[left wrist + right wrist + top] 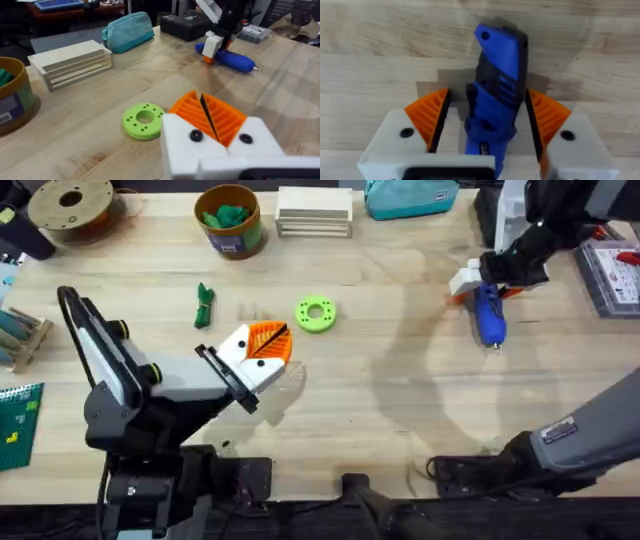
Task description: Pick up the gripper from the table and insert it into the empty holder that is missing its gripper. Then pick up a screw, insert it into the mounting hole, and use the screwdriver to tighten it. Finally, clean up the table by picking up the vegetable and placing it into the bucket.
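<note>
Wooden table (400, 410) | my right gripper (478, 284) reached down, fingers spread astride the screwdriver (489, 315), not clamped | my left gripper (262, 352) hovered mid-table, pads closed together.

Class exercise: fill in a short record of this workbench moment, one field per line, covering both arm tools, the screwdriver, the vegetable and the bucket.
left tool: orange pads pressed together, holding nothing, beside the lime-green ring
right tool: open, pads either side of the screwdriver
screwdriver: blue, lying flat on the table
vegetable: on the table, outside the bucket
bucket: far side, green contents inside
</note>
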Robot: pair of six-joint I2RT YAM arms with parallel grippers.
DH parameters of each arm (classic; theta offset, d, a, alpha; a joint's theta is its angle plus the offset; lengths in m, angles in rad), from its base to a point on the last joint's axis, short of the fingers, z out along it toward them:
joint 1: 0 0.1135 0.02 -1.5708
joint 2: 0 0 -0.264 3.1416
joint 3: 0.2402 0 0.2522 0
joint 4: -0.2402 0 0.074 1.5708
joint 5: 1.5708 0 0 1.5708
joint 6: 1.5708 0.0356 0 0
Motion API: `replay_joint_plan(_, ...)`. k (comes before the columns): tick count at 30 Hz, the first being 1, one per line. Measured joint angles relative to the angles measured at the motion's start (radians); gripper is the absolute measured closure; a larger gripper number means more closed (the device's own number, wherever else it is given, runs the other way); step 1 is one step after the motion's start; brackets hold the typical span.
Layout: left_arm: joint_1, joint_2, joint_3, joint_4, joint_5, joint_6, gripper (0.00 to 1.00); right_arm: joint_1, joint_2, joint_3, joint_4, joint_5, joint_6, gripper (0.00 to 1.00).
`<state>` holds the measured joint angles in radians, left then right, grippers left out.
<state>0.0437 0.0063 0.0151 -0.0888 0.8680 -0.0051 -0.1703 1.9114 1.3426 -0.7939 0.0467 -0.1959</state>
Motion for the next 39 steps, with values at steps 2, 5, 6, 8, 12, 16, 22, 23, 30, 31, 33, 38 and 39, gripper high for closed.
replay_joint_plan(2, 0.000, 0.000, 0.000, 0.000, 0.000, 0.000, 0.994, 0.000, 0.000, 0.001, -0.002, 0.000, 0.000, 0.119)
replay_joint_plan(5, 0.000, 0.000, 0.000, 0.000, 0.000, 0.000, 0.995, 0.000, 0.000, 0.001, -0.002, 0.000, 0.000, 0.121)
replay_joint_plan(6, 0.000, 0.000, 0.000, 0.000, 0.000, 0.000, 0.994, 0.000, 0.000, 0.001, -0.002, 0.000, 0.000, 0.123)
replay_joint_plan(8, 0.000, 0.000, 0.000, 0.000, 0.000, 0.000, 0.994, 0.000, 0.000, 0.001, -0.002, -0.001, 0.000, 0.145)
replay_joint_plan(12, 0.000, 0.000, 0.000, 0.000, 0.000, 0.000, 0.994, 0.004, 0.000, 0.001, -0.002, -0.003, -0.005, 0.368)
replay_joint_plan(16, 0.000, 0.000, 0.000, 0.000, 0.000, 0.000, 0.994, 0.005, 0.002, 0.001, 0.001, -0.002, -0.013, 0.822)
replay_joint_plan(22, 0.000, 0.000, 0.000, 0.000, 0.000, 0.000, 0.994, 0.004, 0.005, 0.001, 0.001, 0.007, -0.013, 0.978)
replay_joint_plan(23, 0.000, 0.000, 0.000, 0.000, 0.000, 0.000, 0.995, 0.004, 0.005, 0.001, 0.001, 0.008, -0.014, 0.978)
replay_joint_plan(30, 0.000, 0.000, 0.000, 0.000, 0.000, 0.000, 0.995, 0.004, 0.005, 0.004, -0.004, 0.004, -0.014, 0.978)
replay_joint_plan(31, 0.000, 0.000, 0.000, 0.000, 0.000, 0.000, 0.995, 0.004, 0.005, 0.007, -0.009, 0.001, -0.013, 0.978)
replay_joint_plan(33, 0.000, 0.000, 0.000, 0.000, 0.000, 0.000, 0.995, 0.004, 0.007, 0.021, -0.023, -0.007, 0.001, 0.978)
replay_joint_plan(38, 0.000, 0.000, 0.000, 0.000, 0.000, 0.000, 0.995, 0.004, -0.003, 0.077, -0.045, -0.057, 0.020, 0.978)
replay_joint_plan(39, 0.000, 0.000, 0.000, 0.000, 0.000, 0.000, 0.994, 0.004, -0.014, 0.090, -0.053, -0.072, 0.021, 0.978)
